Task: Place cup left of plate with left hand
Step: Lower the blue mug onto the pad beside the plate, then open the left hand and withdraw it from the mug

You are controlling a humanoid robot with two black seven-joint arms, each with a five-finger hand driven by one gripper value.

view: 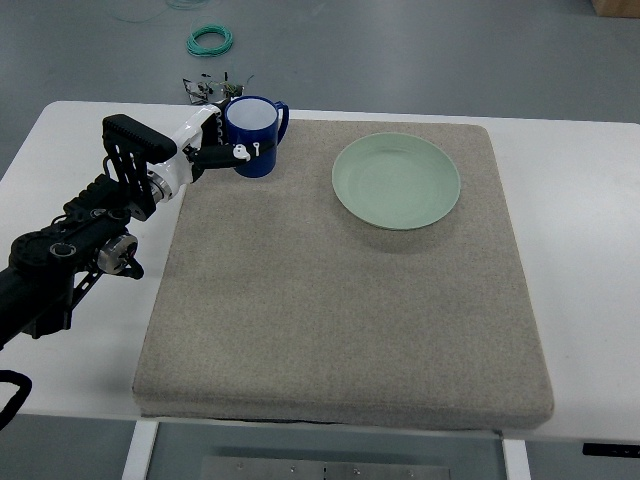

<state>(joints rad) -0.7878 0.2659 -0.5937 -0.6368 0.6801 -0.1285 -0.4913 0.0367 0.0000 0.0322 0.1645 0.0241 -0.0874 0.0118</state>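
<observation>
A dark blue cup [253,133] with a white inside stands upright at the far left corner of the grey mat [340,300], its handle pointing right. My left hand [228,140] reaches in from the left and its fingers wrap the cup's left side. A pale green plate [396,180] lies on the mat to the right of the cup, with a gap of mat between them. The right arm is out of the picture.
The mat covers most of a white table [575,200]. Behind the table's far edge, a coil of green cable [210,41] lies on the floor, and a small tangle of wires [208,90] sits just behind the cup.
</observation>
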